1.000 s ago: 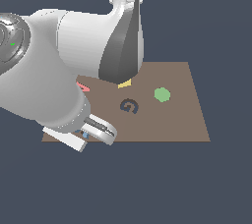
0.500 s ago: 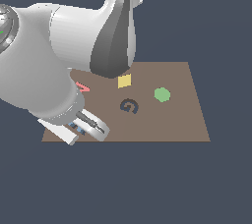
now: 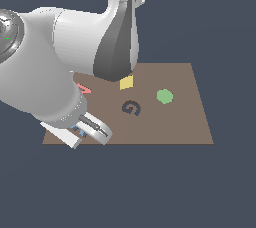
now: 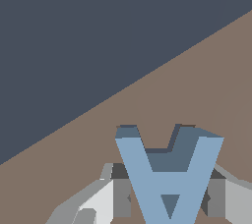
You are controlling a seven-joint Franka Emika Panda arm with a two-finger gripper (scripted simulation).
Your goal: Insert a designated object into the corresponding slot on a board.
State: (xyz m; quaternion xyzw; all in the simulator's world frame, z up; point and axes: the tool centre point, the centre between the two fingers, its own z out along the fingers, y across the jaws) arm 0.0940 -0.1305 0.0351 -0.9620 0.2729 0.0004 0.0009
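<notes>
The light-blue A block [image 4: 170, 179] sits between my gripper's [image 4: 167, 196] two fingers, whose dark pads [image 4: 121, 193] press against its sloping sides. In the exterior view the gripper [image 3: 86, 132] is low over the brown board's [image 3: 170, 122] near corner on the exterior view's left, with a sliver of the blue A [image 3: 80, 133] showing under it. Whether the block rests on the board [image 4: 206, 70] or hangs just above it I cannot tell. The A-shaped slot is hidden; the arm covers much of the board's left side.
A dark G-shaped recess [image 3: 131, 107] lies mid-board, a green hexagon [image 3: 164, 96] to its right, a yellow piece [image 3: 126, 82] behind it, and a pink V piece [image 3: 85, 90] peeks out beside the arm. The board's edge runs close in front of the gripper.
The gripper has shifted slightly toward the exterior view's left near the board's front corner, and the arm's bulk has swung with it. Pieces on the board have not moved.
</notes>
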